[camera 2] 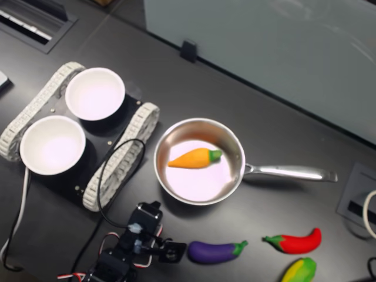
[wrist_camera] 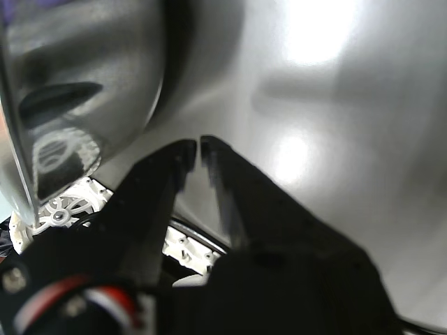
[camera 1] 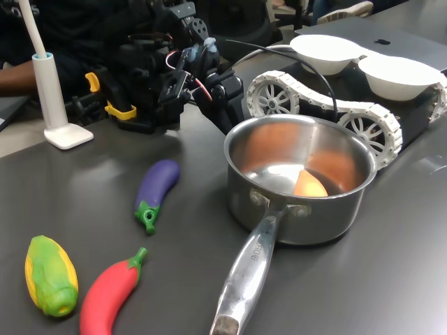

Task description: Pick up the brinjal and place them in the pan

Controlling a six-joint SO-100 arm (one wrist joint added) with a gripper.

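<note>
My gripper (wrist_camera: 193,146), fingers pressed together, sits near the pan (camera 2: 235,150) wall; brinjal (camera 2: 214,251) lies lower centre, carrot (camera 2: 194,158) inside the pan.

So my workspace is this dark grey table (camera 2: 305,117), matte finish, pretty cluttered. The pan (camera 2: 232,176) sits roughly mid-table with its long handle pointing toward the second exterior view's right. The brinjal (camera 1: 156,186) lies flat just beside the pan, not touching it. Near that there's a red chilli (camera 1: 110,293) and a corn cob (camera 1: 49,274) lying next to each other, close to the table edge. A tracked rover base (camera 2: 124,154) with white treads is parked on the pan's other side. In the first exterior view, a white lamp stand (camera 1: 63,132) stands at the left.
</note>
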